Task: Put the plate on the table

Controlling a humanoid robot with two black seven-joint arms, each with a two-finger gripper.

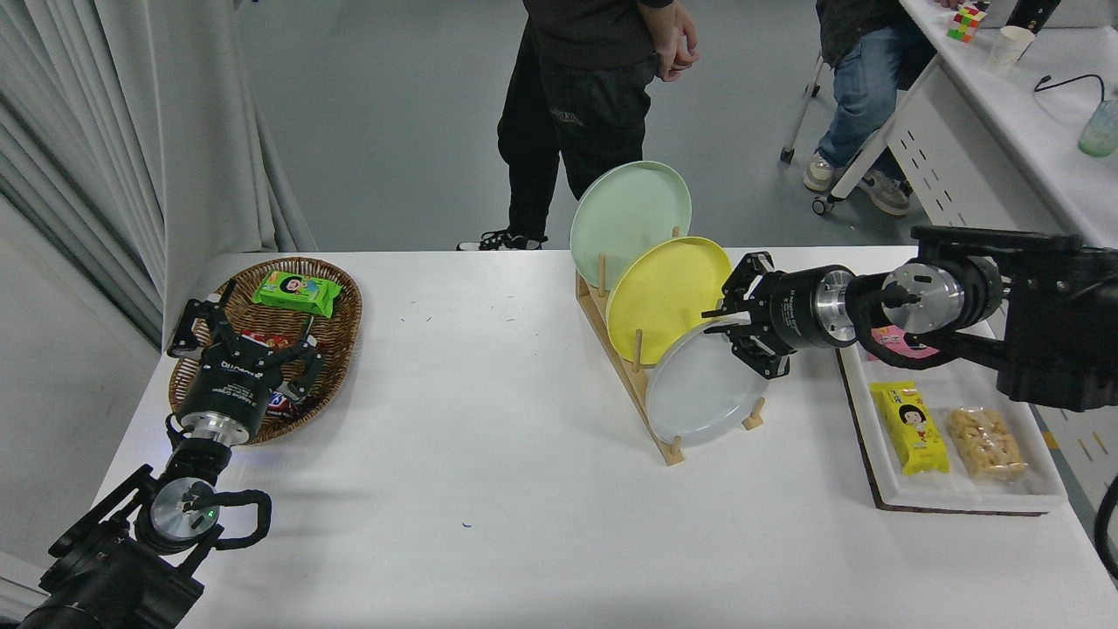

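Two people are beyond the white table.

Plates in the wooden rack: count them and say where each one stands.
3: mint-green plate rearmost, yellow plate in the middle, pale grey plate frontmost, its upper rim at the right gripper. None seem hidden.

plate in rack, tray right

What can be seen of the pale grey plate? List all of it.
The plate is round, pale grey and matte, with a shallow raised rim. It stands tilted in the nearest slot of the wooden rack, in front of the yellow plate, its lower edge against a peg. The right pincer is at its upper right rim, fingers around the edge; a firm grip cannot be confirmed.
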